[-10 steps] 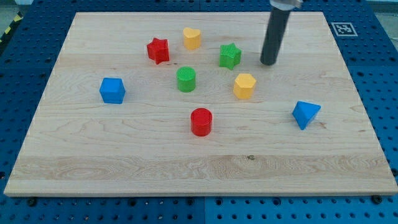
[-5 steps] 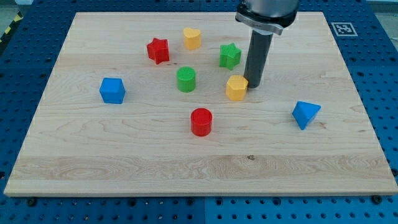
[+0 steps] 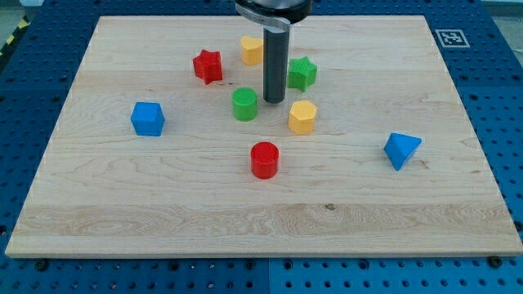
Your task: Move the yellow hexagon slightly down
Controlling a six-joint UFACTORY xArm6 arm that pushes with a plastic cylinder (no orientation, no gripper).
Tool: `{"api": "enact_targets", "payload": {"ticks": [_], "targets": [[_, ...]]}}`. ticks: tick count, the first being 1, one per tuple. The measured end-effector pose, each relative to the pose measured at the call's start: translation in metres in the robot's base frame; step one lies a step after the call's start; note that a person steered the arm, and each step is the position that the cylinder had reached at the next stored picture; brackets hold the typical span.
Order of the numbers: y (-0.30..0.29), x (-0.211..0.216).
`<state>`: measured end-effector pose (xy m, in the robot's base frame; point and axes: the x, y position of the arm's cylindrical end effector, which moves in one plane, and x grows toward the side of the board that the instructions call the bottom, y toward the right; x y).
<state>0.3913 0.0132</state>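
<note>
Our upright rod sets my tip (image 3: 274, 100) between the green cylinder (image 3: 244, 104) and yellow hexagon (image 3: 301, 118); we carry no gripper.

Eight blocks sit on the worktop (image 3: 458, 204), all counted around the green cylinder (image 3: 244, 104):

- Two green: the cylinder and a green star (image 3: 302, 73).
- Two red: a red star (image 3: 207, 66) and a red cylinder (image 3: 264, 159).
- Two yellow: a yellow heart (image 3: 251, 51) and a yellow hexagon (image 3: 301, 118).
- Two blue: a blue cube (image 3: 148, 118) and a blue pyramid (image 3: 401, 149).
</note>
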Motion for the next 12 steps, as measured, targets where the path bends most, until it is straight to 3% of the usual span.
{"api": "enact_targets", "payload": {"ticks": [10, 11, 12], "targets": [[0.059, 0.028], [0.070, 0.029], [0.120, 0.031]]}}
